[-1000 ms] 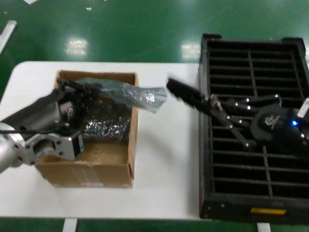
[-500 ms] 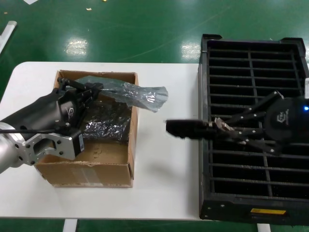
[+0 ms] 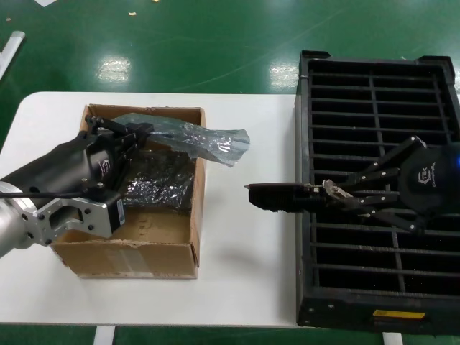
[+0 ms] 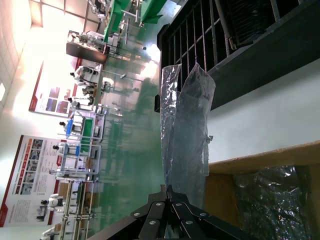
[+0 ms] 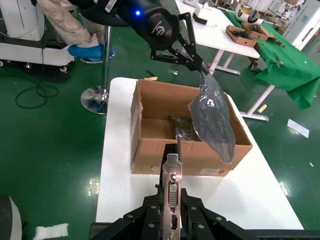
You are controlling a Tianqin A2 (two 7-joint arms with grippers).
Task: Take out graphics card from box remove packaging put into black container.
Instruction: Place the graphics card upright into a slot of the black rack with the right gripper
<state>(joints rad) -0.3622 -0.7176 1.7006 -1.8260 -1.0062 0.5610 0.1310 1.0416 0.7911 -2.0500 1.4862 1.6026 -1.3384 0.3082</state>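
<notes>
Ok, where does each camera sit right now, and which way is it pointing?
Head view: on the robot's head, looking down at the table; both arms show, the left gripper over the box, the right gripper over the black container.
Left wrist view: on the left wrist, looking along the packaging it holds toward the black container.
Right wrist view: on the right wrist, looking along the graphics card toward the box.
Shared: all three show the packaging.
</notes>
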